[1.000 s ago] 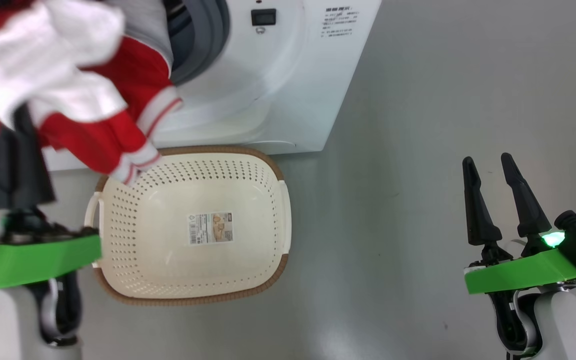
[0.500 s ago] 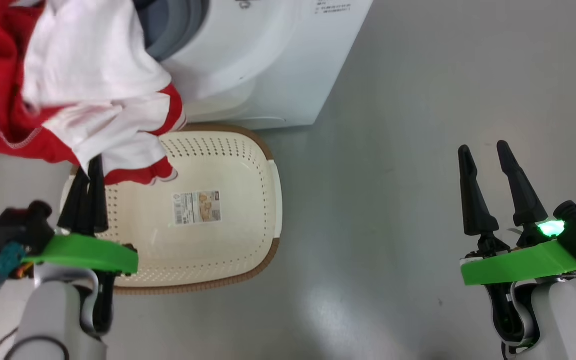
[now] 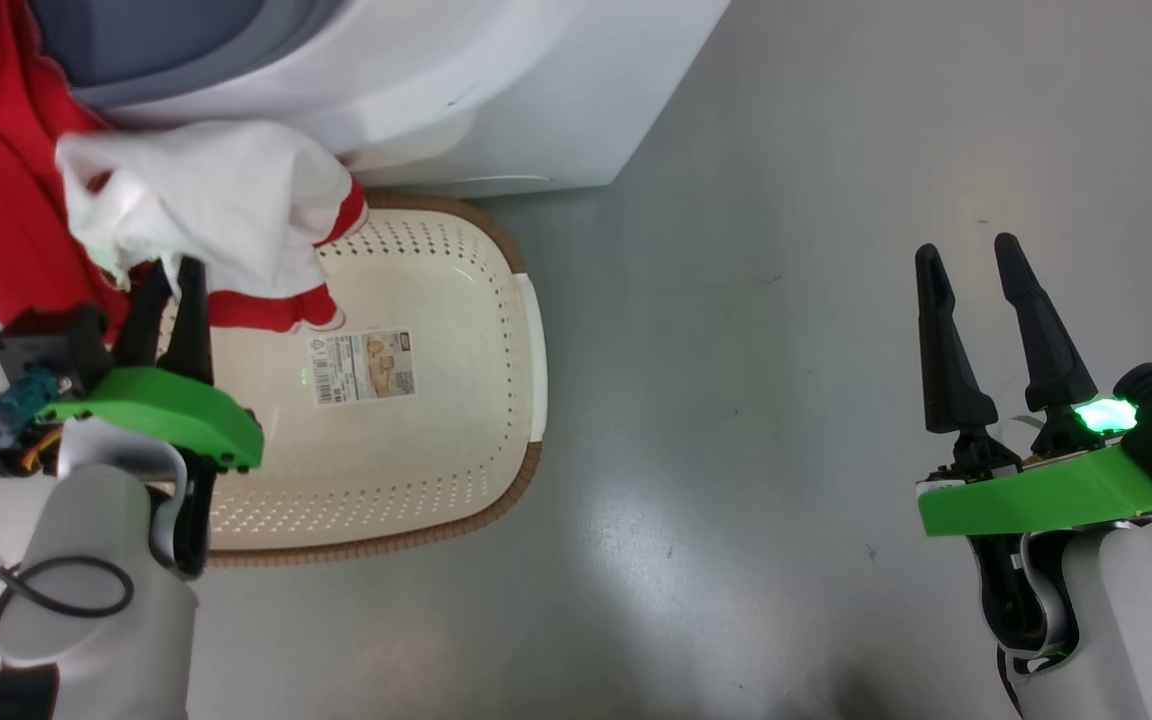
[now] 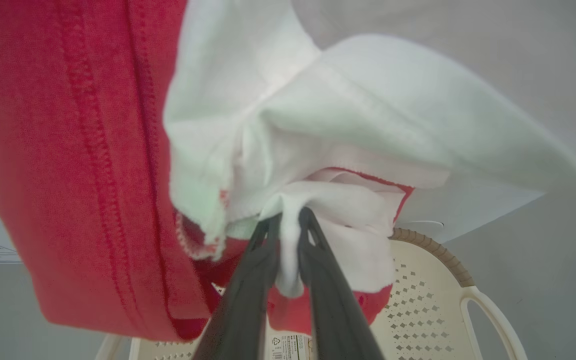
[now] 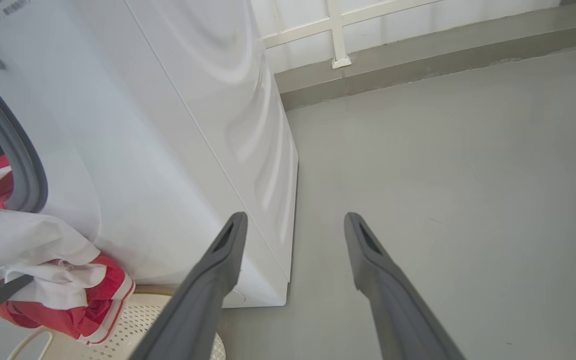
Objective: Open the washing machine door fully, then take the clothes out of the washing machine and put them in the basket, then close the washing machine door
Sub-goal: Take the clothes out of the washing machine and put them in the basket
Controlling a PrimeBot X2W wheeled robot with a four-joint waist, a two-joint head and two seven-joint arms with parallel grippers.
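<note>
Left gripper (image 3: pixel 171 272) is pinched on a white fold of the clothes (image 3: pixel 216 200), with just a sliver of gap showing in the wrist view. The bundle hangs over the far-left corner of the basket (image 3: pixel 456 430). A long red drape falls left, outside the rim, and a red tail reaches up to the drum mouth of the washer (image 3: pixel 496 90).

Best play here, I reckon: carry the bundle right and nearer, over the sticker in the middle. Sink it low, then let go, so the red drape folds inside instead of slumping over the left rim. The tail needs to come clear of the grey ring first.

The far side is tight, because the washer's front sits right behind the far rim. To the right it's wide open grey floor (image 3: pixel 786 300). The right gripper (image 3: pixel 966 255) waits there, fingers spread and empty, well apart from everything.
</note>
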